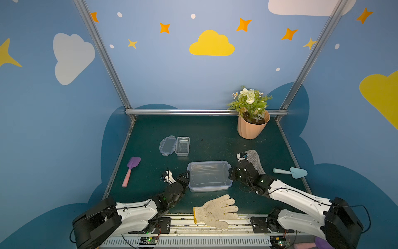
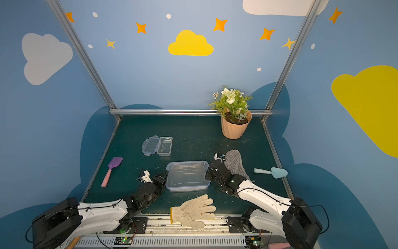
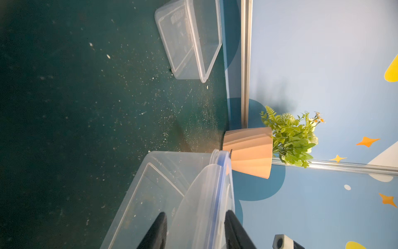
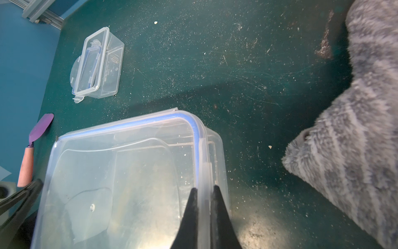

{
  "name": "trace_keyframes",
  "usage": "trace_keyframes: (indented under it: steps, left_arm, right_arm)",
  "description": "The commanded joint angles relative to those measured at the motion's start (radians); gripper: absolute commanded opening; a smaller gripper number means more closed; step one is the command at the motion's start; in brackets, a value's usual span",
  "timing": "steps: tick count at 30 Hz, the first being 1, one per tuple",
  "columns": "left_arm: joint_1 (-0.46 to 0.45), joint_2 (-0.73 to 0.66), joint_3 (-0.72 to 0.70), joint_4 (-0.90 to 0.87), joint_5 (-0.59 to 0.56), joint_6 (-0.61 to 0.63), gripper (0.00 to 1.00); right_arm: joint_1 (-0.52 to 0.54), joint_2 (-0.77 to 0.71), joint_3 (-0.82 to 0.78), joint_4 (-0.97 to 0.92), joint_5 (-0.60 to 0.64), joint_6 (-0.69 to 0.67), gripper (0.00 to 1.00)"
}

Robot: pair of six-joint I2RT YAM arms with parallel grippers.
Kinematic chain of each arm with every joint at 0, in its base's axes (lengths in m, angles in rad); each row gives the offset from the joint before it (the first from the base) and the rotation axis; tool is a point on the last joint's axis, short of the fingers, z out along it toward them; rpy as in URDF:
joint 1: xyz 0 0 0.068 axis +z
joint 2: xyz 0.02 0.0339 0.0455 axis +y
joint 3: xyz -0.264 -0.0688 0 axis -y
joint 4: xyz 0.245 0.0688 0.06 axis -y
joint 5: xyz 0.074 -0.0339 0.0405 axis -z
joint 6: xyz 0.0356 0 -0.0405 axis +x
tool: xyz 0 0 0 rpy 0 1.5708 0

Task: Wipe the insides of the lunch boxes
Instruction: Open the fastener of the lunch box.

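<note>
Robot arms at work on a lunch box: the right pincer (image 4: 204,190) was clamped tight on the end flap of the clear, blue-rimmed lid (image 4: 129,163) covering the large lunch box (image 1: 209,189), its black fingers (image 4: 191,215) pinched together with only the plastic between them. At the box's opposite short end, the left pincer (image 3: 196,212) had its jaws partway apart, one on each side of the lid's other end. We could not tell whether they pressed the plastic or merely flanked it. The large box lay directly between the two pincers.

Ahead of both pincers the dark green mat (image 1: 215,140), dusted with pale crumbs, ran back to the metal rail (image 1: 193,112) at the back wall. The small lunch box (image 1: 182,146) stood open ahead of the left pincer and well apart from it, with its own lid (image 1: 168,146) lying flat just beside it on the outer side. Far ahead of the right pincer, a peach flower pot (image 1: 253,127) sat in the back corner against the rail.

Room at the flanks was tighter. A grey fuzzy cloth (image 4: 355,140) lay just outside the right pincer, partly under its arm, and we saw a pale blue trowel (image 1: 290,172) farther out, near the mat's edge. A purple scoop (image 1: 131,170) with a pink handle lay between the left pincer and the mat's edge on that side. Behind the pincers, between the two arms, a white knit glove (image 1: 215,212) rested on the mat's front edge
</note>
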Motion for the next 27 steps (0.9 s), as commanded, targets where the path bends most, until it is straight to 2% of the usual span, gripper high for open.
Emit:
trace_keyframes:
  steps: [1, 6, 13, 16, 21, 23, 27]
  left_arm:
    - [-0.013, -0.053, 0.021, 0.070, -0.027, 0.024, 0.43]
    - [-0.013, -0.082, 0.027, 0.029, -0.029, 0.027, 0.42]
    - [-0.013, -0.012, 0.062, 0.010, 0.027, 0.024, 0.40]
    - [-0.012, 0.019, 0.069, 0.009, 0.046, 0.011, 0.34]
    - [-0.012, 0.031, 0.065, 0.028, 0.024, 0.002, 0.29]
    - [-0.014, 0.022, 0.063, 0.040, 0.005, 0.008, 0.29]
    - [-0.014, 0.005, 0.068, 0.054, -0.018, 0.031, 0.37]
  right_arm:
    - [0.021, 0.051, -0.038, -0.101, -0.011, -0.015, 0.00]
    - [0.025, 0.064, -0.033, -0.101, -0.010, -0.017, 0.00]
    - [0.029, 0.064, -0.017, -0.126, 0.001, -0.023, 0.00]
    - [0.030, 0.056, -0.013, -0.141, 0.010, -0.028, 0.00]
    - [0.034, 0.051, -0.016, -0.143, 0.016, -0.023, 0.00]
    - [0.034, 0.055, -0.016, -0.144, 0.016, -0.022, 0.00]
    - [0.039, 0.065, -0.019, -0.144, 0.013, -0.018, 0.00]
